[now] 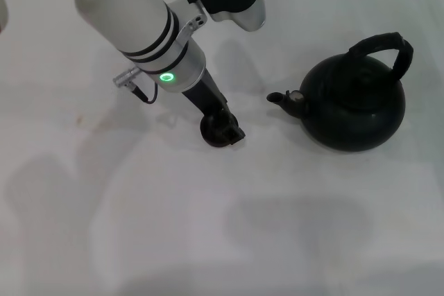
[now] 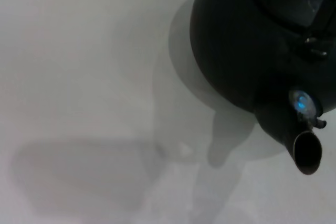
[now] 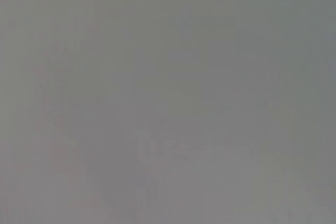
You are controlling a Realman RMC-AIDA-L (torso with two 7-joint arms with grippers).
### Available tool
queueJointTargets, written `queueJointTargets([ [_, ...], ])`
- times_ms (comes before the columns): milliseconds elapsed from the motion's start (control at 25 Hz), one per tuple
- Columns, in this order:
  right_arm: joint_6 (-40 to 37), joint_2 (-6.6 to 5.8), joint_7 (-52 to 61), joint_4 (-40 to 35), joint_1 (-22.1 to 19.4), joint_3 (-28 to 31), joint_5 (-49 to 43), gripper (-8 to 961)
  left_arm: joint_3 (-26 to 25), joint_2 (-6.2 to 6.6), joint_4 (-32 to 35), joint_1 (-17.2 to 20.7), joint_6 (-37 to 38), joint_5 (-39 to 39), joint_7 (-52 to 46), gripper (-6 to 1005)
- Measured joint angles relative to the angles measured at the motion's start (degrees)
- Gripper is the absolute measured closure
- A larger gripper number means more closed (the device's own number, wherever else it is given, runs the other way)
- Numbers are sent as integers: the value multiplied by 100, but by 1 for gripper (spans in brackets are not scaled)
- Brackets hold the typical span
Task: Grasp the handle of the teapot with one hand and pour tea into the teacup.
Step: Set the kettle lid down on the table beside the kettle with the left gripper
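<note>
1. Right now the left gripper (image 1: pixel 223 129) is low on the white table (image 1: pixel 139 227), at the teacup (image 1: pixel 216 132); gripper and cup blur together, so grip state can't be told.
2. Teapot (image 1: pixel 357 105) sits upright to the right, well apart, spout (image 1: pixel 284 99) facing the cup.
3. Handle (image 1: pixel 385 45) arches over it, untouched.
4. Right gripper isn't visible.

The head camera looks steeply down from above onto the white table (image 1: pixel 104 227), taking in the whole work area from a distance. The left wrist camera sits low and close, facing the teapot (image 2: pixel 247 45) spout-first; both views share the teapot (image 1: pixel 357 105). The right wrist view shows only featureless grey.
</note>
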Motion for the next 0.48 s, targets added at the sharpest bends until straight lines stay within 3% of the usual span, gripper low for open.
queueJointTargets([
  [480, -1, 0, 9, 17, -13, 4, 0, 81, -31, 9, 513, 47, -43, 28, -28, 271],
])
